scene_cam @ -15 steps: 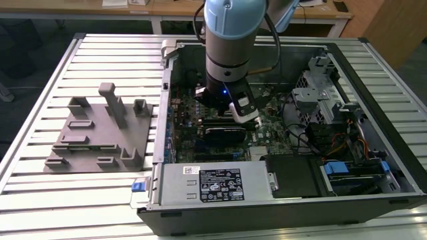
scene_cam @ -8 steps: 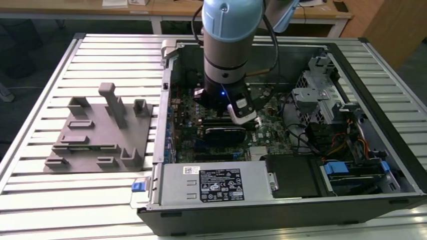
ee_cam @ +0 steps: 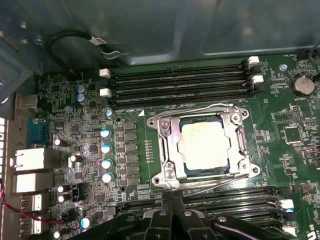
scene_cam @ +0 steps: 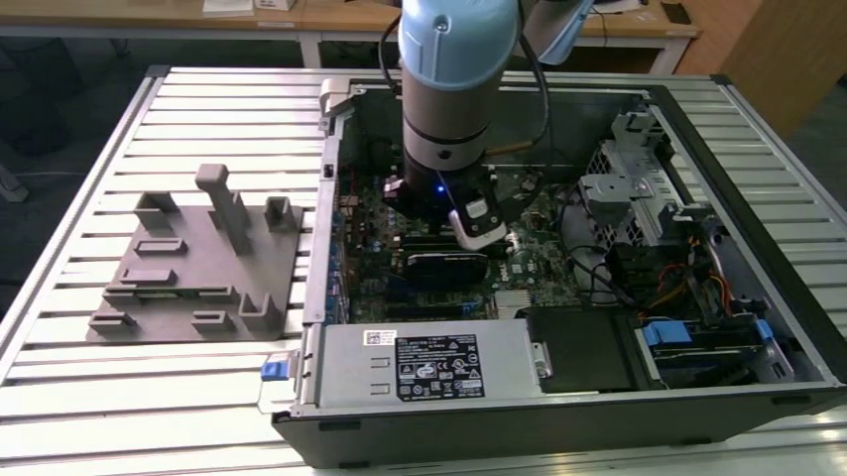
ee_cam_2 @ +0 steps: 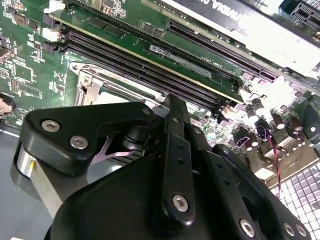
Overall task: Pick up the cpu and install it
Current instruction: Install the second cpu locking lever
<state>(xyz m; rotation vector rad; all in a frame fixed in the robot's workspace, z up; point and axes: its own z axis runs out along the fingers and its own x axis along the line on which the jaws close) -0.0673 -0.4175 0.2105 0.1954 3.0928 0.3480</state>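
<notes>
CPU seated in the socket, my hand just above it.

The open computer case (scene_cam: pixel 556 248) fills the exterior view's centre; on its motherboard (ee_cam: pixel 75 150), the cpu (ee_cam: pixel 206 145) lies inside the socket frame (ee_cam: pixel 165 145), mid-frame in the first wrist view. Whether the latch is clamped is unclear; my hand (ee_cam: pixel 172 220) is shut.

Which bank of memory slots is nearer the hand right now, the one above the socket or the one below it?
The bank beside the black hand in the first wrist view; the other bank lies beyond the socket, which holds the cpu.
</notes>
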